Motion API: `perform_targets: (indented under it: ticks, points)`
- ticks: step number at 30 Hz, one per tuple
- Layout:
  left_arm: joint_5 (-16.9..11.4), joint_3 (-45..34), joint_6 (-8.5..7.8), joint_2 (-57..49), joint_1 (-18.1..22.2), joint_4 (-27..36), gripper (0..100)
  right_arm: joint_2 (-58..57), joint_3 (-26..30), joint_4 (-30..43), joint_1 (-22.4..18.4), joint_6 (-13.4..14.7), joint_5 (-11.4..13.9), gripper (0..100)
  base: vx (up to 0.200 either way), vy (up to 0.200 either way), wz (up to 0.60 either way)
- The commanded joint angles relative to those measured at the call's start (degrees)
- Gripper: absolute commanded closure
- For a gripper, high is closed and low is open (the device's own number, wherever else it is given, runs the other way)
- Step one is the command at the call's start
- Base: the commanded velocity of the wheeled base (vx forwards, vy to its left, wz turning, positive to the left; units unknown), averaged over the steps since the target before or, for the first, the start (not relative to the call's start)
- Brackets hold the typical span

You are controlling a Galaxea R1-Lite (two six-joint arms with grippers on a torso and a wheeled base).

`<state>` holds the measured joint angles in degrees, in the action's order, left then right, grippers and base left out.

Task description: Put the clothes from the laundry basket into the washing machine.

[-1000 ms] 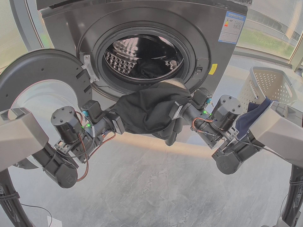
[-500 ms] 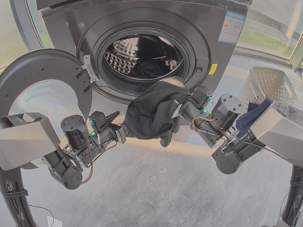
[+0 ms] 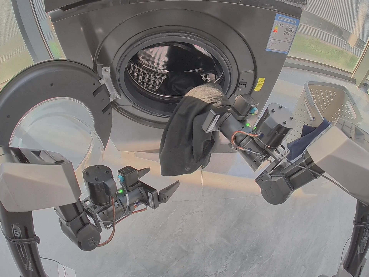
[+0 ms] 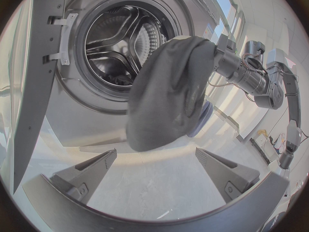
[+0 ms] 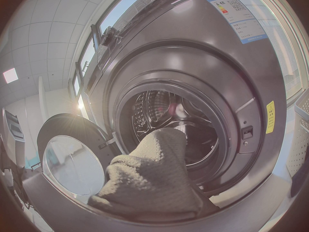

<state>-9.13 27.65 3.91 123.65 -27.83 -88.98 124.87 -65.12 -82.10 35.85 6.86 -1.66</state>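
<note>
So the black garment (image 3: 186, 135) is hanging off the end of the right arm, right at the lower right lip of the washing machine (image 3: 184, 24) opening. Its top bunch sits level with the rim and the rest droops in one soft, limp fold down the front panel, all of it outside the drum (image 3: 173, 66). Up close the fabric (image 5: 151, 174) looks like a fine knit with a pebbly surface.

The drum is shiny ribbed metal with rows of punched holes, and another dark piece of clothing (image 3: 180, 83) lies at the bottom of it. The round door (image 3: 50, 93), dark frame with a clear bowl-shaped window, is swung fully open to the left, so the mouth is unobstructed. There's open grey marbled floor (image 3: 192, 227) under both arms.

The right gripper (image 3: 203, 100) is buried under the cloth, but it's clamped on it. The left gripper (image 3: 159, 181) hangs low over the floor, below and left of the garment, well apart from it, spread wide with nothing in it (image 4: 154, 165).

Off to the right stands the white perforated laundry basket (image 3: 330, 100), with a blue garment (image 3: 307, 139) draped at its near edge.
</note>
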Motion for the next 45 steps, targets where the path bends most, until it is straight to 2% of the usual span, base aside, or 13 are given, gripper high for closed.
perform_targets:
  ticks: [1, 5, 12, 20, 35, 41, 42, 45]
  points:
    - [-0.01, -0.23, -0.13, 0.98, -1.17, -0.05, 0, 0.38, -0.27, 0.01, 0.18, -0.01, -0.01, 100, 0.0, 0.0, 0.0]
    - [0.69, 3.82, -0.75, 1.16, -1.79, -0.05, 0, 0.46, -0.18, 0.01, 0.36, -0.01, -0.01, 100, 0.0, 0.0, 0.0]
    - [0.52, 13.75, 0.13, 1.16, -3.55, 0.03, 0, 1.87, 0.52, -0.07, 1.59, -0.01, -0.36, 100, 0.0, 0.0, 0.0]
    - [0.87, 24.21, 0.22, 6.69, -5.39, 0.3, 0, 2.66, 0.43, 0.01, 3.43, -0.01, -1.07, 100, 0.0, 0.0, 0.0]
    - [3.59, 33.17, -0.4, 13.46, -3.99, 0.39, 0, 0.38, 3.16, 0.1, 5.02, -0.01, -1.86, 100, 0.0, 0.0, 0.0]
    - [5.88, 37.3, -0.49, 14.87, -3.72, 1.0, 0, 0.02, 3.95, -0.07, 5.1, -0.01, -1.86, 100, 0.0, 0.0, 0.0]
    - [6.67, 38.09, -0.49, 15.31, -3.63, 1.26, 100, 0.02, 3.95, -0.07, 5.19, 0.08, -1.86, 100, 0.0, 0.0, 0.0]
    - [7.02, 39.15, -0.49, 16.01, -3.55, 1.26, 100, -0.06, 4.48, -0.34, 5.46, 0.08, -1.95, 100, 0.0, 0.0, 0.0]
